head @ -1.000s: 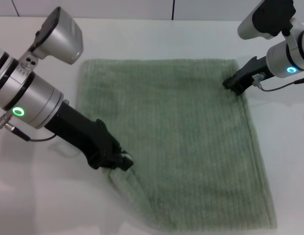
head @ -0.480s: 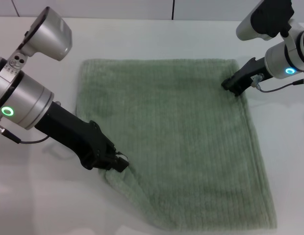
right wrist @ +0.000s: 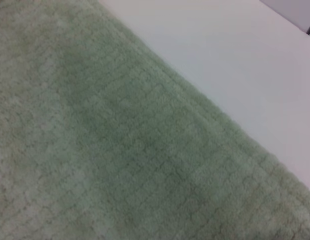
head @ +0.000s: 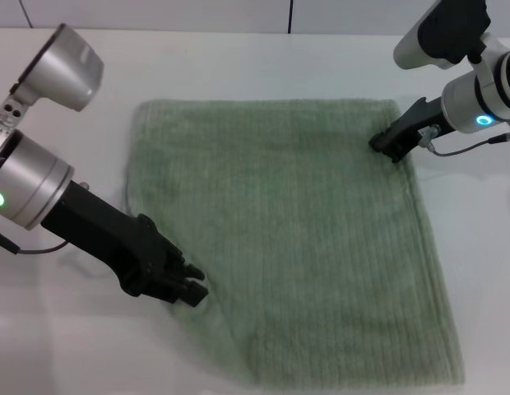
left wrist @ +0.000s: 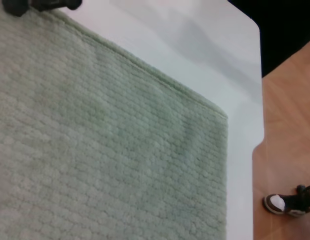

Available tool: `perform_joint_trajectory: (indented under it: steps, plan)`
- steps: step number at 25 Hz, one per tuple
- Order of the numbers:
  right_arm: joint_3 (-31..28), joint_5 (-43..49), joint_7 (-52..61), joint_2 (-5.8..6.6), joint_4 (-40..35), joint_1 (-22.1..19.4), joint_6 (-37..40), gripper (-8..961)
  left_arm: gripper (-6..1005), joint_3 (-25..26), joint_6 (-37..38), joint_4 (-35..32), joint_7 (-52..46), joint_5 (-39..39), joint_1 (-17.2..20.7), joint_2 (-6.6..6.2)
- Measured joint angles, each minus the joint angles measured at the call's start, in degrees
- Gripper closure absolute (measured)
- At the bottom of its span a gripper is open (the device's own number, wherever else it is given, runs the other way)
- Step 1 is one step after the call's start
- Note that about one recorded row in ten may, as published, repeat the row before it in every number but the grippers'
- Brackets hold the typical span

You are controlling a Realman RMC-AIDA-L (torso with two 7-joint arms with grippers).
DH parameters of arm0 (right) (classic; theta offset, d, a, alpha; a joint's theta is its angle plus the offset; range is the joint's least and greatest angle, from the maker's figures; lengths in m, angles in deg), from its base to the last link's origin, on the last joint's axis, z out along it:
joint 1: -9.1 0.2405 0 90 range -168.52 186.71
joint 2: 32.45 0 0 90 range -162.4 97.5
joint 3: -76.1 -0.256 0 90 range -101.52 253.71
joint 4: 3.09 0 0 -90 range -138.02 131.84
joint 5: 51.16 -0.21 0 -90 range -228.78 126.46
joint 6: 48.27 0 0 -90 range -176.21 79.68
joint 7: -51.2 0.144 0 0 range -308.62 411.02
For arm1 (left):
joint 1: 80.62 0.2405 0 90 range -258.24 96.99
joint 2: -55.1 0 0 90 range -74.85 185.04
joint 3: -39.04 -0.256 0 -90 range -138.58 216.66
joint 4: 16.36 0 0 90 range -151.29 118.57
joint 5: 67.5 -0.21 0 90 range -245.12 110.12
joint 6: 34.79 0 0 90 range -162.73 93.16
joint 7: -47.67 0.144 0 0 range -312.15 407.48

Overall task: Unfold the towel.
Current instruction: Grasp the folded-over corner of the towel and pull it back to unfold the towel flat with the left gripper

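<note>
The pale sage-green towel [head: 296, 239] lies spread flat on the white table [head: 74, 346], with its near-left corner cut off along a slanted edge. At that slanted edge my left gripper [head: 192, 284] sits low over the table, open, its dark fingers [head: 189, 270] spread just off the cloth. My right gripper [head: 390, 148] is down on the towel's far right corner and shut on it. The left wrist view shows ribbed towel [left wrist: 95, 150] with the right gripper [left wrist: 42, 4] at its far corner. Only towel [right wrist: 120, 150], table and a bit of the wall panel show in the right wrist view.
White table [head: 477, 271] surrounds the towel on all sides. A wall panel [head: 238, 15] runs along the far edge. The left wrist view shows the table's edge [left wrist: 255, 100], wooden floor [left wrist: 290, 125] and a shoe [left wrist: 287, 202] beyond it.
My left arm has drawn back to the left and toward the near edge. Its fingers have opened and let go of the towel's near-left edge. The right arm has stayed put.
</note>
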State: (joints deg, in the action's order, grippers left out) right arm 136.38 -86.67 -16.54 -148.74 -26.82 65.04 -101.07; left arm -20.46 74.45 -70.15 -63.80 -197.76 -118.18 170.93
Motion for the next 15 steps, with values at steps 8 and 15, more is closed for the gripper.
perform_joint_trajectory:
  steps: [8, 15]
  plan:
    - [0.0, 0.0, 0.0, -0.3, 0.0, 0.1, 0.1, 919, 684, 2.8, 0.1, -0.6, 0.5, -0.1, 0.7, -0.54]
    - [0.0, -0.2, 0.0, -0.47, 0.0, 0.1, 0.7, 918, 522, 6.2, -0.8, -4.8, 3.9, 0.5, 2.2, 0.27]
